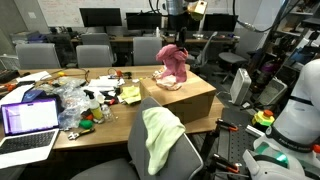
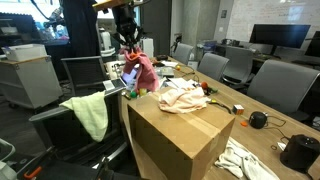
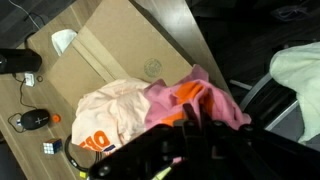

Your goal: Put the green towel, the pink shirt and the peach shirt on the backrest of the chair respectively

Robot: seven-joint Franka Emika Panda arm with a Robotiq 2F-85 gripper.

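Note:
My gripper (image 1: 172, 38) (image 2: 128, 42) (image 3: 196, 108) is shut on the pink shirt (image 1: 172, 62) (image 2: 141, 70) (image 3: 225, 105). The shirt hangs from the fingers above the cardboard box (image 1: 190, 98) (image 2: 180, 135) (image 3: 110, 50). Beside it on the box top, the peach shirt (image 2: 185, 95) (image 3: 100, 115) lies crumpled, its orange mark showing in the wrist view. The green towel (image 1: 160, 135) (image 2: 90, 115) (image 3: 300, 65) is draped over the backrest of the grey chair (image 1: 185, 155) (image 2: 60, 125), which stands next to the box.
The box sits on a long wooden table (image 1: 110, 125) with a laptop (image 1: 28, 120), toys and plastic clutter. A black speaker (image 3: 35, 120) lies near the box. More grey chairs (image 1: 95, 52) and monitors stand behind. A white machine (image 1: 300, 100) is at the side.

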